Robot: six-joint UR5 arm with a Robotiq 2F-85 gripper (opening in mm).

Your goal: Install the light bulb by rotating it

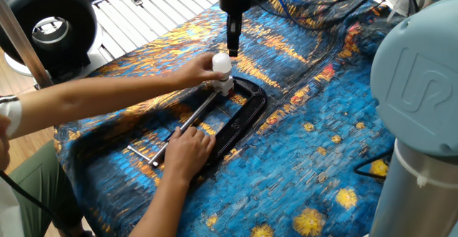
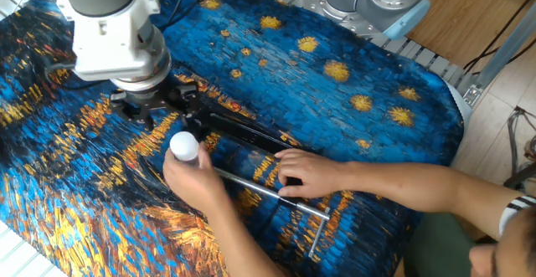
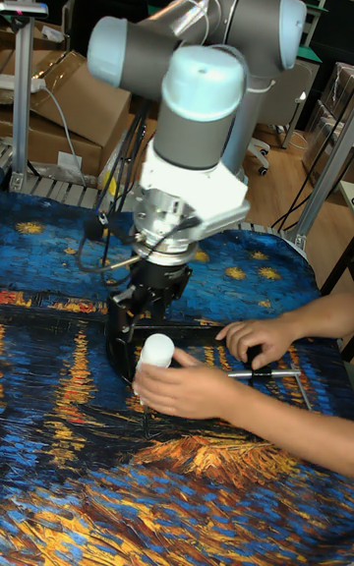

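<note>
matte white light bulb [image 1: 222,63], glossy black clamp [image 1: 240,119]

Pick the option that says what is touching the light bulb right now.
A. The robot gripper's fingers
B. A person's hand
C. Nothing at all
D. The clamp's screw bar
B. A person's hand wraps around the light bulb, while the gripper hangs above it, clear of the bulb.

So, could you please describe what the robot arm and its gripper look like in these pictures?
The robot arm is built from grey tubular links with light blue-grey round joint caps; one cap in the one fixed view shows an embossed UR logo. A white blocky wrist section sits above the gripper, which is black with dark fingers. Black cables loop beside the wrist and trail across the cloth.
</note>
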